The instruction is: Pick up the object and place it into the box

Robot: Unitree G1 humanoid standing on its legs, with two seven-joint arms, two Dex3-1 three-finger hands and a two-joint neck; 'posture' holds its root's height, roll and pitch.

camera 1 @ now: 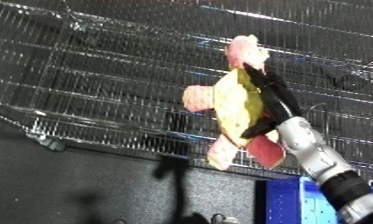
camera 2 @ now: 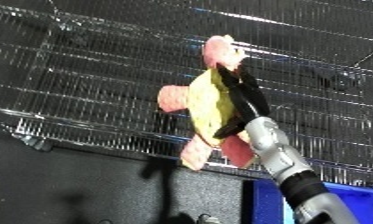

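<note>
A plush turtle toy (camera 1: 229,102) with a yellow belly and pink head and flippers lies on a wire mesh shelf. My right hand (camera 1: 273,102) is open around it, black fingers running up along its right side and the thumb curled under its lower part. The silver right forearm (camera 1: 317,155) rises from the lower right corner. A blue bin (camera 1: 293,202) shows at the bottom right, below the toy and behind the forearm. My left hand appears in neither view.
A wire mesh shelf lies under the toy, with a metal frame edge (camera 1: 40,137) along its lower left. A dark speckled surface (camera 1: 94,190) lies below, carrying a shadow.
</note>
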